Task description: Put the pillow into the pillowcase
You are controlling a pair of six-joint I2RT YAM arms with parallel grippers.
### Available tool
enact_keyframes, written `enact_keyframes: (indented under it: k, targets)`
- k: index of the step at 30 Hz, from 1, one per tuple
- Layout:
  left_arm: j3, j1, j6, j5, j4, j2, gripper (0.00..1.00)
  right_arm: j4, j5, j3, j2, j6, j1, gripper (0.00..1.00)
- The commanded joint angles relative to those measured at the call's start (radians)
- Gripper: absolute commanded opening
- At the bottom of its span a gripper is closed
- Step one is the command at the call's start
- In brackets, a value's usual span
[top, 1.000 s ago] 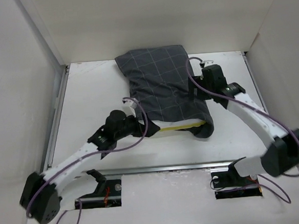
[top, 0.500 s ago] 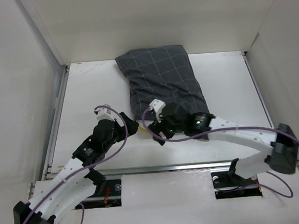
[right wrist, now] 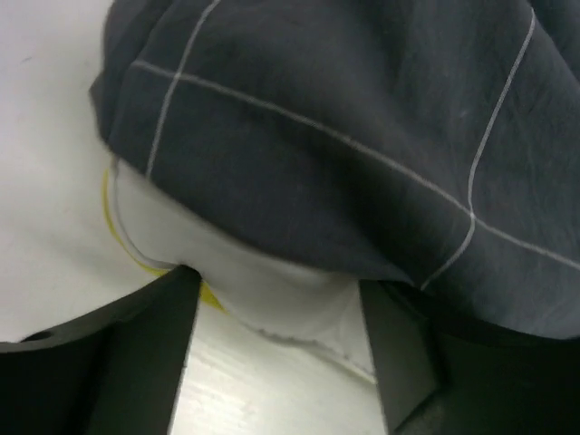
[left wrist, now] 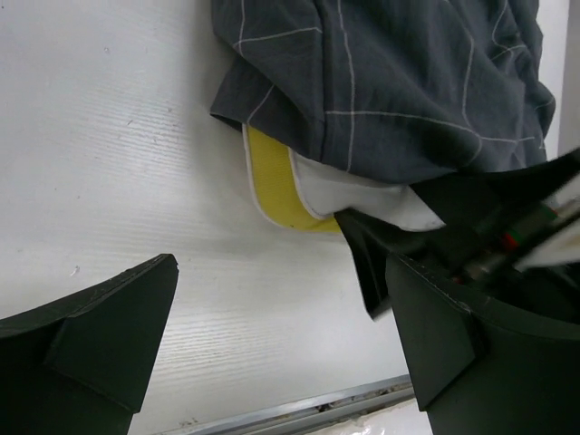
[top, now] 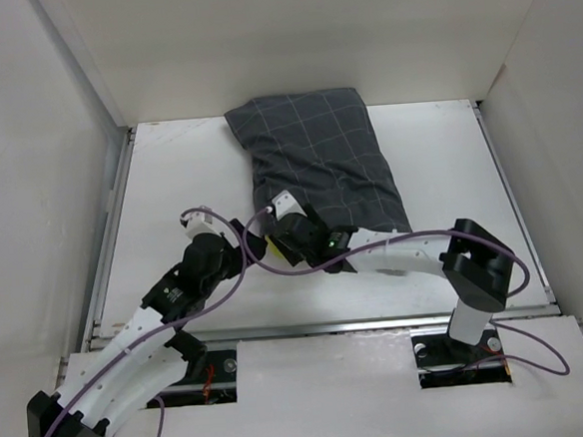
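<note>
While the pillowcase (top: 317,157) nearly covers the pillow (left wrist: 272,181), left tool (left wrist: 279,267) and right tool (right wrist: 276,285) gape.

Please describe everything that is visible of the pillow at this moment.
Only one near corner of the pillow shows; the rest is covered by the dark checked pillowcase. The corner looks soft, cream-white with a yellow patch and a stitched edge. It lies flat on the white table, poking out of the case's opening. The right pincer stands open astride it, fingers on either side.
</note>
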Motion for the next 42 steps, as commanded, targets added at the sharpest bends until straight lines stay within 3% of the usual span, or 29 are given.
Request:
enact_keyframes:
  k: [1, 6, 11, 16, 20, 25, 35, 42]
  targets:
    - [0.016, 0.005, -0.013, -0.018, -0.008, -0.030, 1.00, 0.141, 0.114, 0.049, 0.075, 0.014, -0.002, 0.72]
    - [0.016, 0.005, -0.022, -0.006, -0.028, -0.050, 1.00, 0.139, 0.208, 0.115, 0.062, 0.023, -0.002, 0.00]
    - [-0.004, 0.005, 0.013, 0.013, 0.031, -0.041, 1.00, 0.090, 0.196, 0.187, -0.139, -0.055, -0.002, 0.00]
    - [-0.013, 0.005, 0.076, 0.022, 0.172, 0.040, 1.00, -0.017, 0.226, 0.296, -0.218, -0.129, -0.002, 0.00]
    - [-0.013, 0.005, 0.148, 0.091, 0.363, 0.085, 1.00, -0.074, 0.236, 0.362, -0.218, -0.156, -0.002, 0.00]
    - [-0.013, 0.005, 0.189, 0.072, 0.542, 0.106, 1.00, -0.109, 0.196, 0.422, -0.186, -0.156, -0.002, 0.00]
    - [0.046, 0.014, 0.225, 0.106, 0.539, 0.313, 1.00, -0.158, 0.212, 0.571, -0.124, -0.135, -0.002, 0.00]
    - [-0.020, 0.014, 0.205, 0.126, 0.663, 0.280, 1.00, -0.249, 0.205, 0.723, -0.077, -0.117, -0.011, 0.00]
